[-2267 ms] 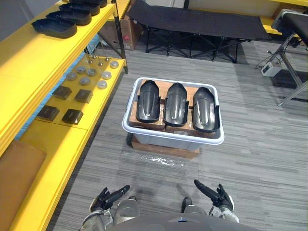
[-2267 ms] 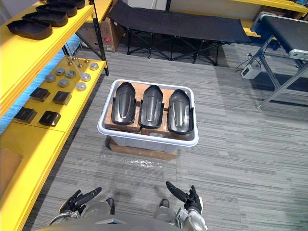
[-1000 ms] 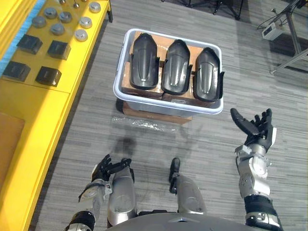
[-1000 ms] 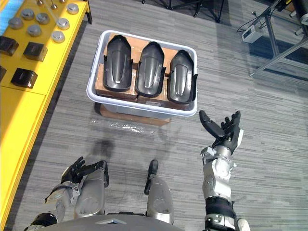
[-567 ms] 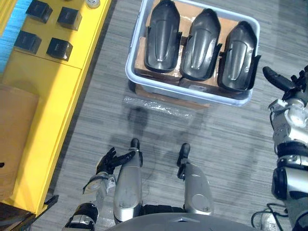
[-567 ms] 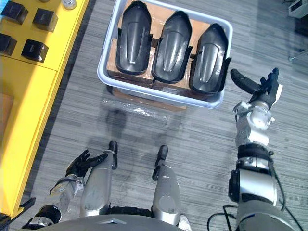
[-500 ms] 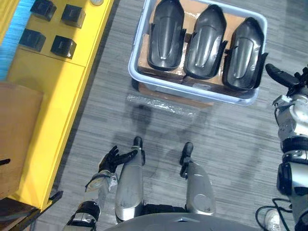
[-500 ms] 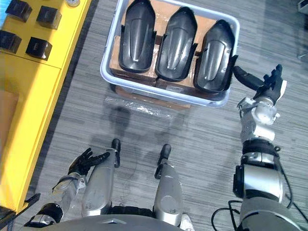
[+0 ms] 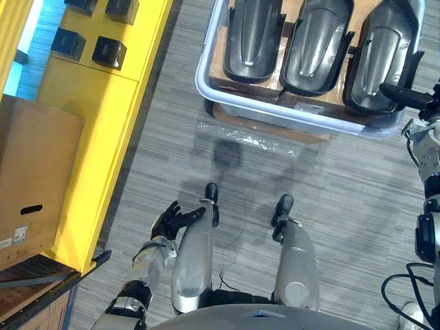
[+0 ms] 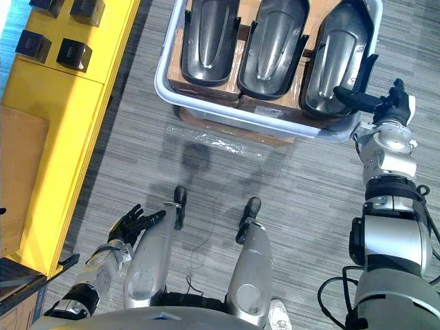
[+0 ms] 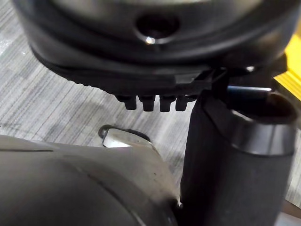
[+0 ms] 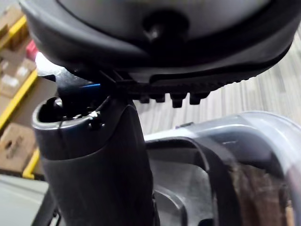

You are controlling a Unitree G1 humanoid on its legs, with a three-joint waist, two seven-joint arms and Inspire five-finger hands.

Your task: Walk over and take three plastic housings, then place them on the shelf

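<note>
Grey striped carpet (image 9: 344, 199) covered the floor, and on it stood a pale grey plastic bin (image 9: 201, 81) holding three dark grey plastic housings (image 10: 271, 41), laid side by side on brown cardboard (image 10: 182, 86) inside it. A sheet of clear plastic film (image 9: 254, 137) lay on the carpet just in front of the bin. To the left ran a yellow shelf (image 9: 103, 117) carrying small black blocks (image 9: 110, 50) and a large brown cardboard box (image 9: 34, 179). The right robot hand (image 10: 386, 104) hovered at the bin's near right corner, fingers straight and thumb reaching over the rim toward the rightmost housing (image 10: 337, 55). It gripped nothing, and whether the thumb touched the housing could not be told. The left robot hand (image 9: 175, 218) hung low at the robot's side, fingers spread and empty, well apart from the bin.
</note>
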